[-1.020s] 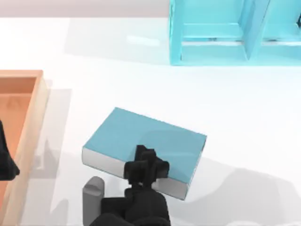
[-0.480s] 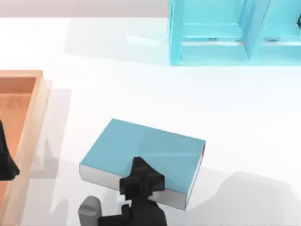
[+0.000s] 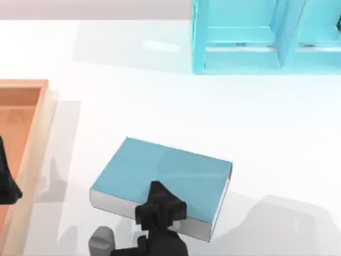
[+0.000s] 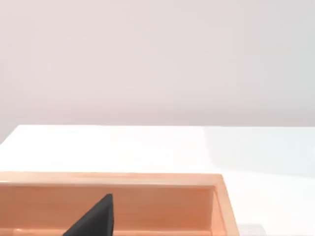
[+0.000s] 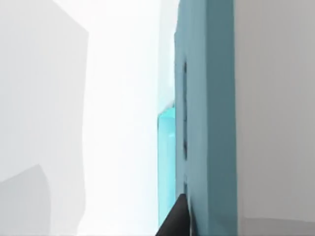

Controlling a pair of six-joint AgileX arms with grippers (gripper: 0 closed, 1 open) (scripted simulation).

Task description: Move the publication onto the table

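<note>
The right gripper (image 3: 160, 205) sits at the desk's near edge, clamped on the near long side of the teal book (image 3: 165, 173); the right wrist view shows one dark finger (image 5: 177, 219) flat against the cover, so the jaws are narrowed to the book's thickness. Compared with a second ago the book has slid slightly toward the near edge and settled lower, and over the last half second it has barely shifted. I judge that it is now resting, or all but resting, on the white table (image 3: 277, 133), still held and being slid toward the near edge.

Open room lies to the right and behind the book. The wooden tray (image 3: 32, 144) lines the left edge, near the book's left corner, with the left gripper (image 3: 6, 184) parked over it. The cyan shelf (image 3: 250, 37) stands at the far edge, well apart.
</note>
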